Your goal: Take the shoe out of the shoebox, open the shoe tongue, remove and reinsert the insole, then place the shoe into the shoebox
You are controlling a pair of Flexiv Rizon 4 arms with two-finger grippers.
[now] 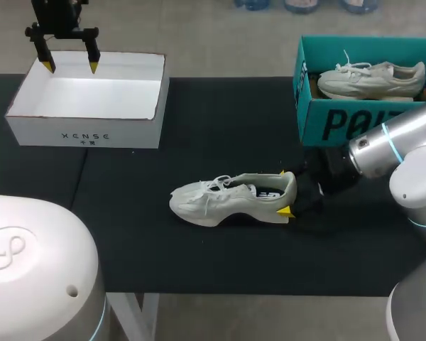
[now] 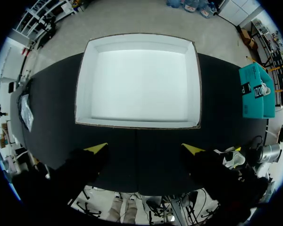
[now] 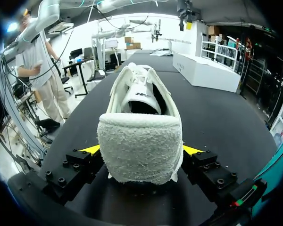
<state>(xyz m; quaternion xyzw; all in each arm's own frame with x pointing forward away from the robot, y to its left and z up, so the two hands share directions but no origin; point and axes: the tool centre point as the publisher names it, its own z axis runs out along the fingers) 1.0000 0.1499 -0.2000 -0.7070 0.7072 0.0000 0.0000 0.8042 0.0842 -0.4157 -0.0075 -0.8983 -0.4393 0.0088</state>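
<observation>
Black counter [image 1: 220, 128] carries everything. White box [image 1: 85, 135], open top, sits right under the left hand [image 1: 70, 66]. In the left wrist view the box [image 2: 139, 80] lies just ahead of that hand [image 2: 145, 149] and nothing is between the fingers. Left hand is wide open, yellow tips pointing down, hanging above the box's far rim, not touching it.

Teal shoebox [image 1: 341, 121] stands beyond the right hand [image 1: 282, 191], near it but apart. A second shoe [image 1: 373, 78], pale, rests inside the shoebox.

The shoe [image 1: 220, 199], off-white with laces, sits upright on its sole on the counter, outside both boxes. Its heel is between the open fingers of the right hand and its toe points away from it, toward the left arm's side. It is well apart from the left hand.

In the right wrist view the padded heel of the shoe [image 3: 140, 150] fills the gap between the fingers of the right hand [image 3: 141, 149]. One yellow tip is beside each side, but the hand is still open around the heel and does not grip it yet. The shoe's opening and laces run straight ahead of the hand, with a dark insole partly visible inside.
</observation>
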